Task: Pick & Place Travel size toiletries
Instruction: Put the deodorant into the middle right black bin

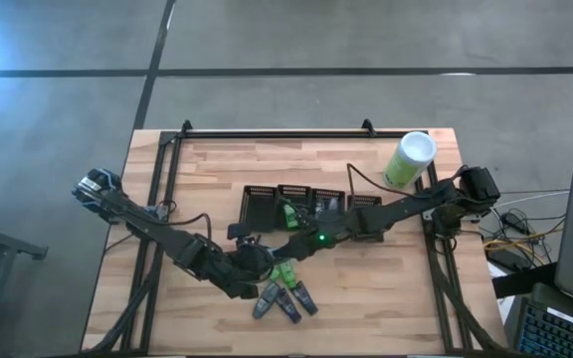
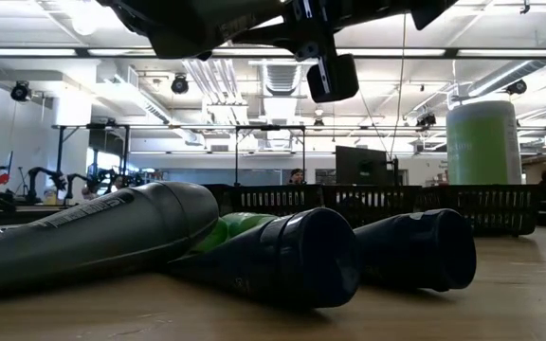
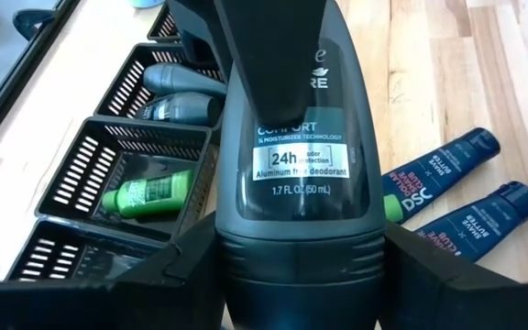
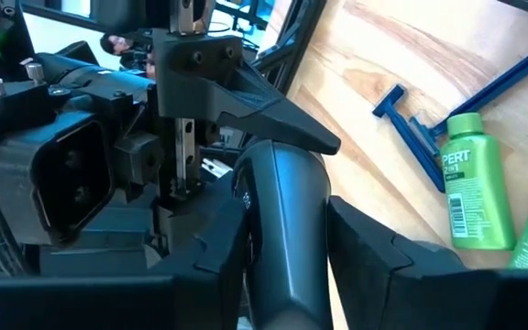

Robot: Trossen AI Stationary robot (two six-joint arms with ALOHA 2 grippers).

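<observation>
Both grippers meet above the table's middle on one dark grey deodorant bottle [image 3: 291, 156]. My left gripper [image 3: 296, 261] is opening on it and my right gripper [image 4: 287, 243] is shut on it, from opposite ends. In the high view the left gripper [image 1: 257, 261] and the right gripper [image 1: 291, 247] sit tip to tip. Below them, lying on the table, are a grey tube [image 2: 93, 237], a green tube [image 2: 245, 227] and two navy tubes [image 2: 301, 256] [image 2: 415, 248]. Blue razors [image 4: 411, 124] and green bottles [image 4: 470, 183] also lie flat on the wood. My left gripper is letting go of the deodorant's wide end below the seam [image 3: 236, 266] between its two fingers, one on each side. The bottle points away along the fingers and is lifted clear of the table. My right gripper pinches the deodorant's other end [image 4: 282, 211] between its two fingers, coming from the opposite side, facing the left gripper. One of its fingers [image 3: 264, 46] lies along the labelled face.
A row of black mesh baskets [image 1: 311, 204] stands beyond the grippers; one holds grey deodorants [image 3: 181, 92], another a green bottle [image 3: 149, 195]. The tall light-green canister with a white lid [image 1: 409, 159] stands at the far right. Bare wood lies near the front edge.
</observation>
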